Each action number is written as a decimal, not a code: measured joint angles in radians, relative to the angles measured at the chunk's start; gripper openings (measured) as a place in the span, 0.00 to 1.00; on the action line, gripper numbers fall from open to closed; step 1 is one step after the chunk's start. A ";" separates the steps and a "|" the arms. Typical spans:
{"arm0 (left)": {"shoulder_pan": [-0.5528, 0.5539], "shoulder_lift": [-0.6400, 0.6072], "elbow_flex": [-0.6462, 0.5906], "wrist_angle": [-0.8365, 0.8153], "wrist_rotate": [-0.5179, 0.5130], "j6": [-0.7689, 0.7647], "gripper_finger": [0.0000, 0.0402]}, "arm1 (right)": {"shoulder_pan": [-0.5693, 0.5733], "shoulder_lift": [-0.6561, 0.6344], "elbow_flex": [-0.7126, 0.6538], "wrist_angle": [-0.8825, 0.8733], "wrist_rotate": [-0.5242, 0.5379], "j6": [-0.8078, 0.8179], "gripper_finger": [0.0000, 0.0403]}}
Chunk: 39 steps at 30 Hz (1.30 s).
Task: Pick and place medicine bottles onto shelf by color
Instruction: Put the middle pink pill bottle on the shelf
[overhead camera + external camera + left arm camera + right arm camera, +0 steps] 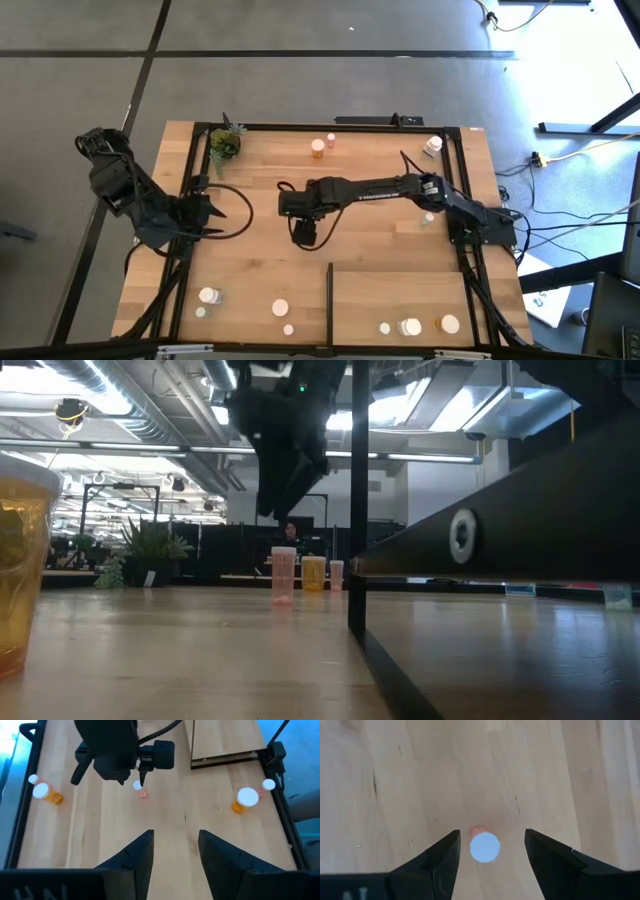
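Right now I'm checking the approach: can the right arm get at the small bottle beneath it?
Probably yes. The right end effector hangs open directly over the small white-capped bottle, which stands alone on bare wood between the fingers.

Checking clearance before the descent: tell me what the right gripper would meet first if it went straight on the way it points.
Most likely the small white-capped bottle, standing between the open fingers of the right gripper; only tabletop lies around it. How far above it the gripper hangs is unclear.
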 joint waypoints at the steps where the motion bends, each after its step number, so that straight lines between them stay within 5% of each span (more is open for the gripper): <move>1: 0.000 0.000 0.000 0.000 0.000 0.000 0.37 | -0.004 0.001 0.000 -0.002 -0.019 0.004 0.55; 39: 0.000 0.001 0.000 -0.002 -0.026 0.052 0.37 | -0.033 0.052 0.001 -0.058 -0.078 0.049 0.55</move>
